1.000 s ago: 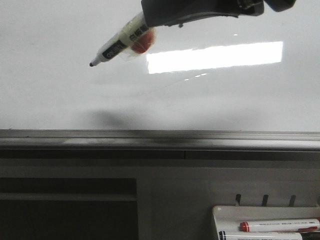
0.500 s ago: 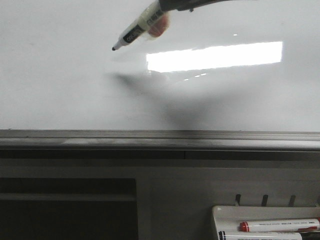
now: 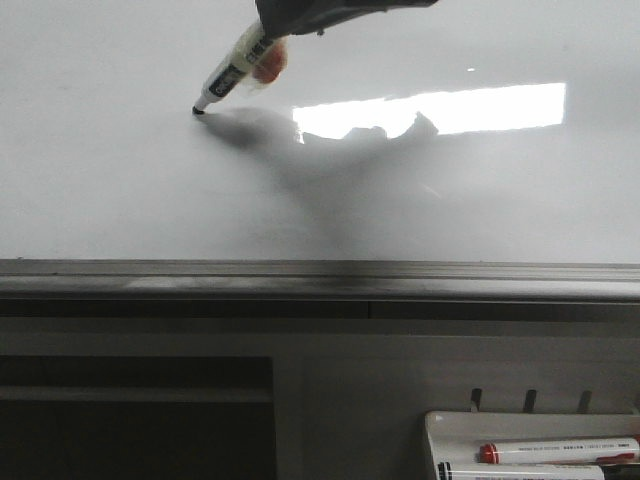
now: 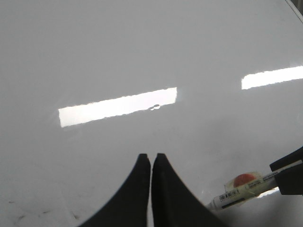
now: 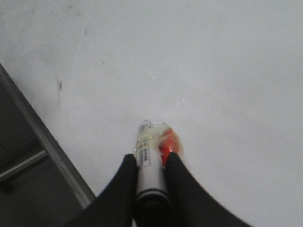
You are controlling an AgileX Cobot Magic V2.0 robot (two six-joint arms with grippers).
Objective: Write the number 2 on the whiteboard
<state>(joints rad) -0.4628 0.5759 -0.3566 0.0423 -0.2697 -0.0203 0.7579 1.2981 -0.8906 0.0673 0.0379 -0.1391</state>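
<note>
The whiteboard (image 3: 120, 190) fills the upper part of the front view, glossy white, with a grey bottom rail. No number 2 shows on it. My right gripper (image 3: 275, 30) enters from the top and is shut on a white marker (image 3: 232, 72) with a red piece taped beside it. The marker's black tip (image 3: 197, 110) touches the board at upper left of centre. In the right wrist view the fingers (image 5: 125, 172) clamp the marker (image 5: 147, 163). My left gripper (image 4: 151, 157) is shut and empty over the board (image 4: 118, 52); the marker (image 4: 241, 191) lies to its side.
A bright rectangular light reflection (image 3: 470, 108) lies right of the marker, partly cut by the arm's shadow. A small white tray (image 3: 440, 428) with several markers, one red-capped (image 3: 555, 452), hangs below the rail at lower right. The board's edge frame (image 5: 47, 142) shows in the right wrist view.
The right gripper carried the marker up and right, then back left and down to the board. The tip now touches the board, and the arm's shadow has closed up under it.
</note>
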